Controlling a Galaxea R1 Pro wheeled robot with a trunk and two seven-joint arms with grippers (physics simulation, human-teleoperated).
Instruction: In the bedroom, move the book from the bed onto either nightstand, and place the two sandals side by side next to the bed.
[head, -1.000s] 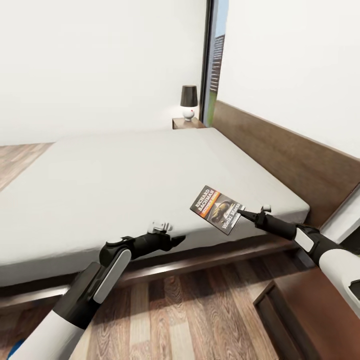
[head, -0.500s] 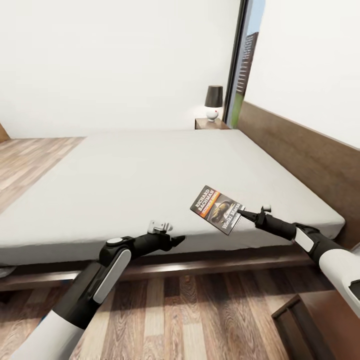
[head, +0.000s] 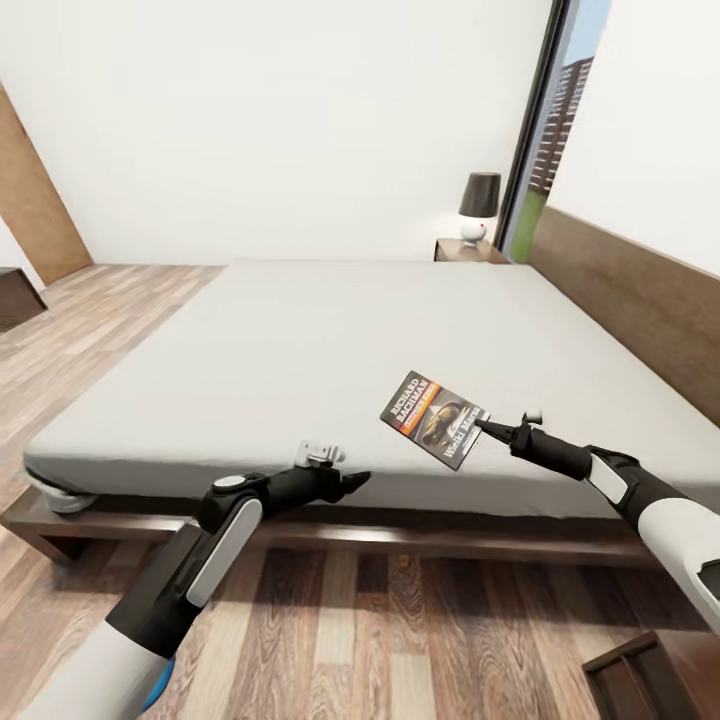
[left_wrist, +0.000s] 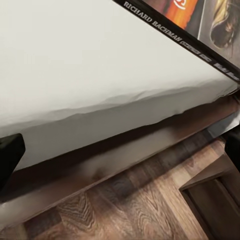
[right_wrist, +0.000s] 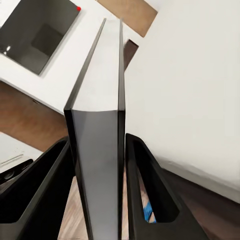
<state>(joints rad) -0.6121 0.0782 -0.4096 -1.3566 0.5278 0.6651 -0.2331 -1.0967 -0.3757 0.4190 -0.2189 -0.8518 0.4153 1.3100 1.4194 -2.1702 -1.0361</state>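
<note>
The book (head: 433, 419), dark with an orange band, hangs upright over the near edge of the bed (head: 300, 350), and my right gripper (head: 482, 428) is shut on its lower corner. The right wrist view looks along the book's page edge (right_wrist: 97, 150) clamped between both fingers (right_wrist: 150, 190). My left gripper (head: 350, 481) is open and holds nothing, level with the mattress side; its wrist view looks along the mattress edge and frame (left_wrist: 100, 150), with the book's spine (left_wrist: 180, 37) above. A nightstand (head: 468, 251) with a black-shaded lamp (head: 480, 205) stands beyond the bed's far side. A sliver of blue sandal (head: 160, 690) peeks from under my left arm.
The wooden headboard (head: 640, 300) runs along the right. A dark wooden cabinet corner (head: 655, 670) sits at the lower right on the plank floor (head: 400, 640). A dark piece of furniture (head: 15, 300) and a wooden panel (head: 30, 200) stand at the far left.
The camera has swung left, so the bed, lamp and window slid to the right in the picture. Both arms keep the same pose and the book stays in the right gripper.
</note>
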